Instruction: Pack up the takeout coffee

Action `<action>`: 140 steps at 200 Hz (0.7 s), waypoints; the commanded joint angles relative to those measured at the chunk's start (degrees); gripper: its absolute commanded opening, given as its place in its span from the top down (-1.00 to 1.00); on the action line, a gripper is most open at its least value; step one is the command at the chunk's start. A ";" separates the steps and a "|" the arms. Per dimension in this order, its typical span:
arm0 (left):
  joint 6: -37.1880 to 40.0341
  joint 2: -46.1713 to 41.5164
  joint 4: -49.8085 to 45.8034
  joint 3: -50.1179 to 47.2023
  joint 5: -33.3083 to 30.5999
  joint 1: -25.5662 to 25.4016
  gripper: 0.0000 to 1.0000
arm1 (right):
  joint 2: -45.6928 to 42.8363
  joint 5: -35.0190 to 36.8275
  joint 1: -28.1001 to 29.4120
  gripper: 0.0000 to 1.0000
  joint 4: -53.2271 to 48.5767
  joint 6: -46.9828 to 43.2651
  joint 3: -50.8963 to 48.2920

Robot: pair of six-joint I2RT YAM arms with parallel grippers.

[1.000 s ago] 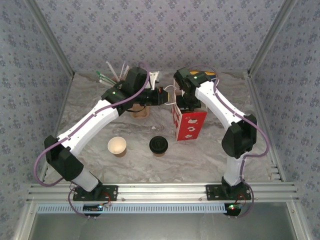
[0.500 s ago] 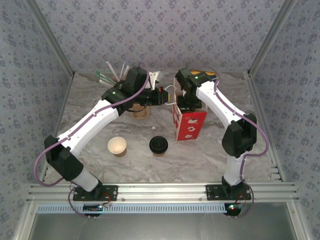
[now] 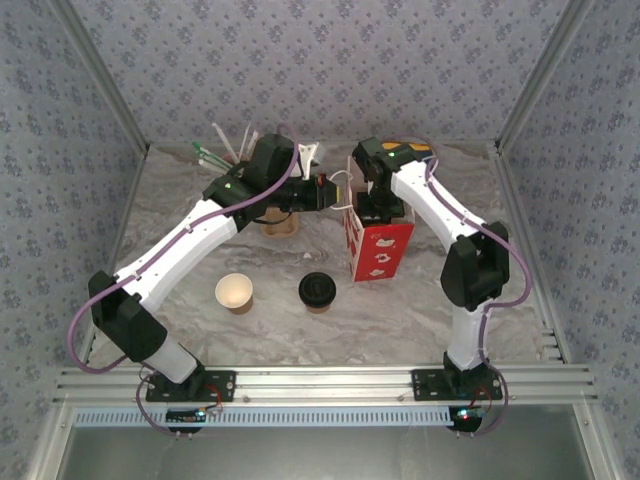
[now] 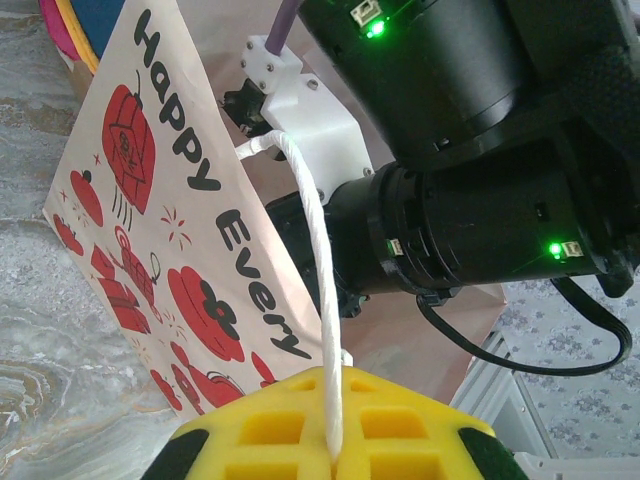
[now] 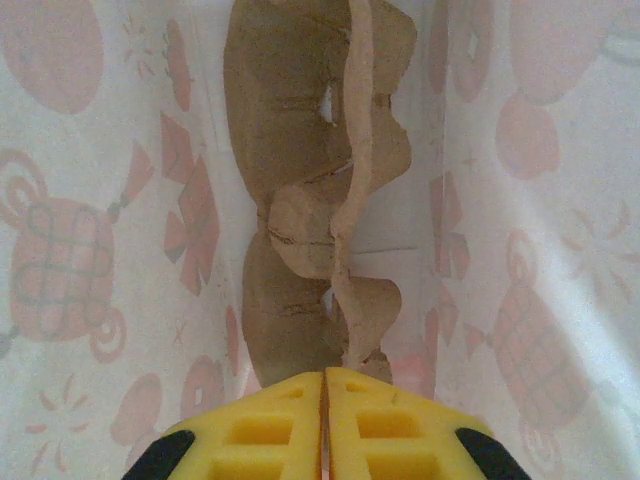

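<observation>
The takeout coffee [image 3: 317,290], a brown cup with a black lid, stands on the table in front of the red-and-white paper bag [image 3: 378,248]. My left gripper [image 4: 335,440] is shut on the bag's white rope handle [image 4: 312,270] and holds it out to the left of the bag [image 4: 150,200]. My right gripper [image 5: 325,420] is shut and reaches down inside the bag [image 5: 90,250]. Just past its fingertips lies a brown cardboard cup tray [image 5: 300,200]. The tray's upright ridge ends at the right pad; whether it is pinched does not show.
A lidless paper cup [image 3: 234,292] stands left of the coffee. A brown tray [image 3: 280,226] sits under my left arm. Straws and sticks [image 3: 225,148] stand at the back left. Patterned walls close in three sides.
The right arm's elbow has drifted slightly left. The bag, the cups and the left arm stay where they were.
</observation>
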 commanded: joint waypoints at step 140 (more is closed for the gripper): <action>0.20 -0.83 1.20 -0.76 0.32 0.04 1.00 | 0.33 2.31 -1.19 0.80 0.10 -0.26 -2.07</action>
